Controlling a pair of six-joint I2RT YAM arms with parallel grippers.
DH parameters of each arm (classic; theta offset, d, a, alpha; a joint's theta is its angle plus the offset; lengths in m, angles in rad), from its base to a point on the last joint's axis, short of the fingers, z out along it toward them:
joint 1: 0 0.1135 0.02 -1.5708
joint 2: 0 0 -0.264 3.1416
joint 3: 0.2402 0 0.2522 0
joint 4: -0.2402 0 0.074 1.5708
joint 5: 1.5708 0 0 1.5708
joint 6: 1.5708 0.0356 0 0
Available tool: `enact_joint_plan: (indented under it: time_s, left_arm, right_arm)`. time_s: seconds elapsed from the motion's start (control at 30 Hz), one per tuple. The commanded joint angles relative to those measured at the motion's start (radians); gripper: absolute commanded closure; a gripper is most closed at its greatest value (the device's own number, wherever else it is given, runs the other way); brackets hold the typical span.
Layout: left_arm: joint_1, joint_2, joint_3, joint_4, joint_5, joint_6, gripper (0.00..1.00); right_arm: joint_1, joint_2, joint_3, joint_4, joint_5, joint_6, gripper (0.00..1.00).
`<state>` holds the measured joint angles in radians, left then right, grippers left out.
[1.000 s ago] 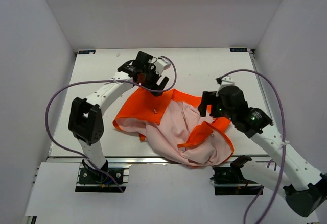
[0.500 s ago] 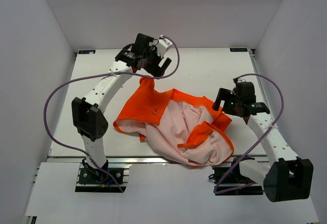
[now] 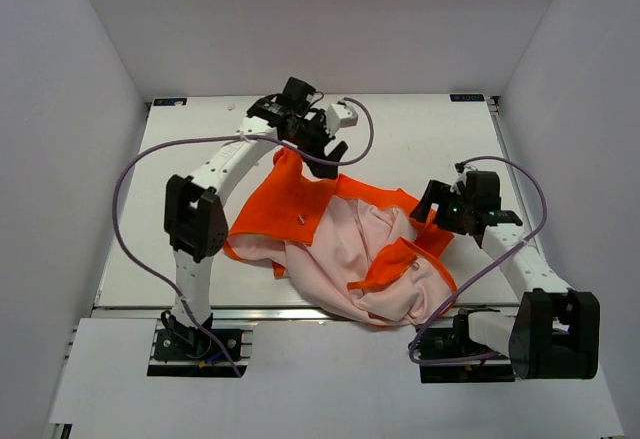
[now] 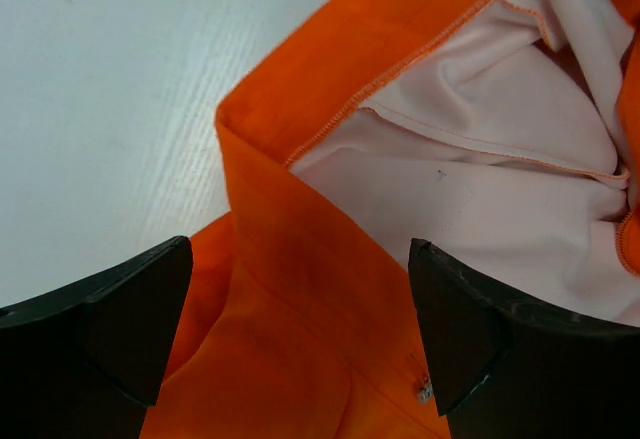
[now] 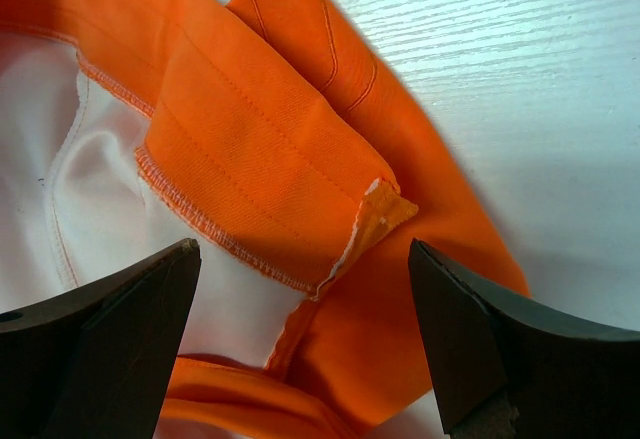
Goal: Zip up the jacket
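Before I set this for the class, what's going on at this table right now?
Two robot arms are working on an orange jacket that lies crumpled on the table. It is open with its pale pink lining showing, so it is not zipped. The left gripper is open over the jacket's far orange edge, and the right gripper is open over a folded orange edge on the right side. Neither is holding fabric.

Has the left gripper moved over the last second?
Yes. The left gripper has moved away from the arm bases, nearer the far edge of the table, and slightly rightward.
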<state>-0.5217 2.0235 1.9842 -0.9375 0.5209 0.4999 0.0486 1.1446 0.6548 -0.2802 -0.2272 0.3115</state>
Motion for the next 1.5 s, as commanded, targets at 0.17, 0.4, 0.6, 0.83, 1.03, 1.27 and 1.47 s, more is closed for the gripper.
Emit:
enact_joint_plan:
  time_s: [0.17, 0.4, 0.6, 0.83, 1.03, 1.27, 1.47]
  left_arm:
    - [-0.07, 0.124, 0.011, -0.024, -0.149, -0.03, 0.02]
    - [-0.084, 0.207, 0.03, -0.035, -0.154, -0.047, 0.12]
    - [-0.084, 0.228, 0.041, -0.038, -0.255, -0.107, 0.81]
    - [-0.084, 0.115, 0.031, 0.067, -0.363, -0.23, 1.0]
    - [-0.084, -0.044, 0.016, 0.134, -0.423, -0.332, 1.0]
    - [-0.084, -0.304, -0.011, 0.242, -0.376, -0.44, 1.0]
    - [-0.084, -0.482, 0.068, 0.374, -0.256, -0.589, 1.0]
  right_arm:
    - [-0.006, 0.052, -0.043, 0.128, -0.093, 0.008, 0.11]
    - [-0.006, 0.09, -0.075, 0.159, -0.13, -0.011, 0.11]
    - [0.016, 0.116, -0.086, 0.234, -0.236, -0.017, 0.18]
    - [0.111, 0.086, -0.005, 0.217, -0.151, -0.055, 0.98]
    - [0.158, -0.063, 0.115, 0.161, 0.073, -0.075, 1.0]
    - [0.171, -0.307, 0.193, 0.15, 0.16, -0.114, 1.0]
    - [0.172, -0.41, 0.345, 0.167, 0.149, -0.167, 1.0]
